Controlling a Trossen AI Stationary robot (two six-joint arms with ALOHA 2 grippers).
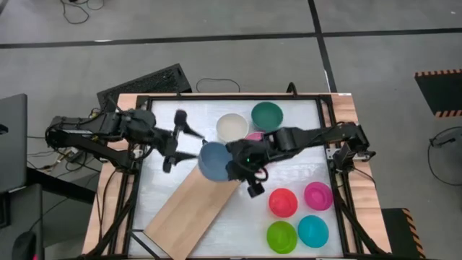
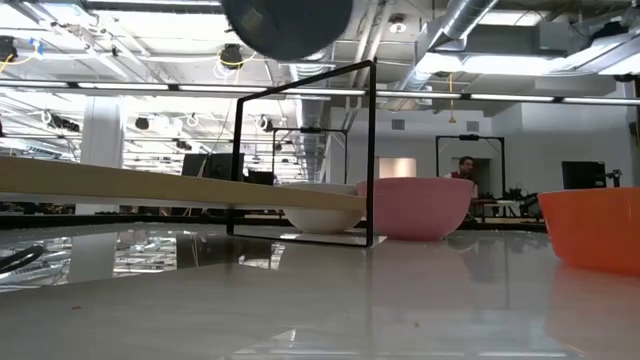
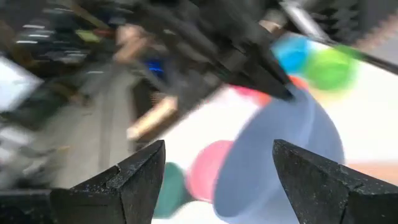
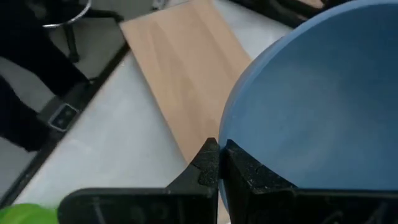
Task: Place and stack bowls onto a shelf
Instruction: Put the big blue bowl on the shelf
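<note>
My right gripper (image 1: 232, 165) is shut on the slate blue bowl (image 1: 214, 160), held in the air above the far end of the light-wood shelf (image 1: 189, 211). The low view shows the bowl's underside (image 2: 287, 25) high above the board (image 2: 150, 185) and its black wire frame (image 2: 372, 150). My left gripper (image 1: 189, 144) is open just left of the blue bowl, which shows ahead between its fingers in the left wrist view (image 3: 280, 162). The cream-white bowl (image 1: 232, 127), dark green bowl (image 1: 267, 115) and light pink bowl (image 2: 415, 207) stand on the table behind. My right gripper pinches the blue bowl's rim (image 4: 225, 134) between its two fingers, one on each face of the wall, on the side of the bowl toward the table's right edge. The bowl is lifted clear of the shelf and the table and is tilted.
The red bowl (image 1: 283, 202), magenta bowl (image 1: 318, 196), lime green bowl (image 1: 281, 237) and cyan bowl (image 1: 312, 230) stand on the white tabletop at the near right. The shelf board runs slantwise from the middle toward the near left. A black frame (image 1: 216, 98) rims the table.
</note>
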